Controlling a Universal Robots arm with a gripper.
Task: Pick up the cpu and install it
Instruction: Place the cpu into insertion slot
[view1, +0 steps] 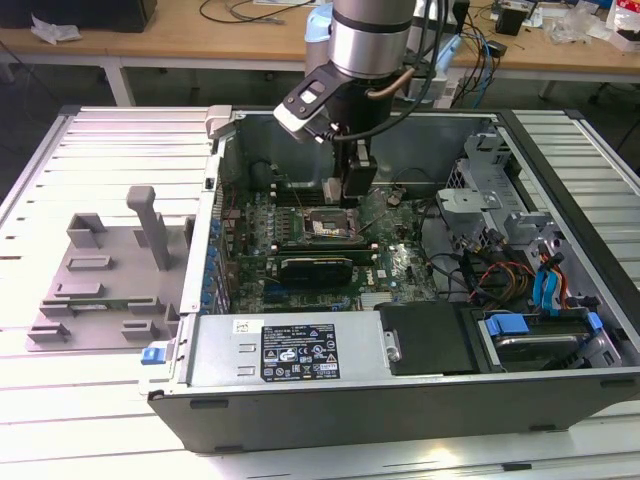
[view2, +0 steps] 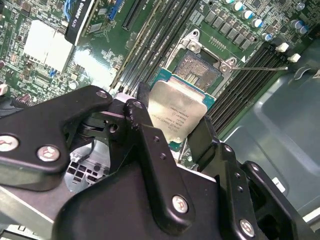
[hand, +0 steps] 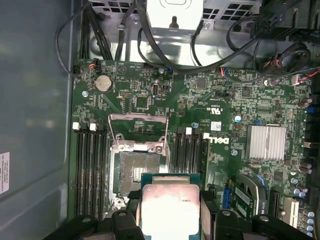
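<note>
The cpu (view2: 177, 110) is a small square chip with a silvery top and a green rim, and my gripper (view2: 172, 125) is shut on it by two opposite edges. In the first wrist view the cpu (hand: 170, 207) hangs just off one side of the open socket (hand: 136, 170), above the board and not seated. The socket's metal frame (hand: 137, 131) is flipped up and its contact field is bare. In the exterior view my gripper (view1: 357, 185) reaches down into the open computer case (view1: 400, 400), close over the socket (view1: 325, 226).
Memory slots (hand: 90, 170) flank the socket on both sides. A finned heatsink (hand: 266, 141) and a black expansion card (view1: 315, 268) sit nearby on the board. Cables and a drive cage (view1: 480, 190) fill the exterior view's right. A grey tray (view1: 100, 285) lies outside the case.
</note>
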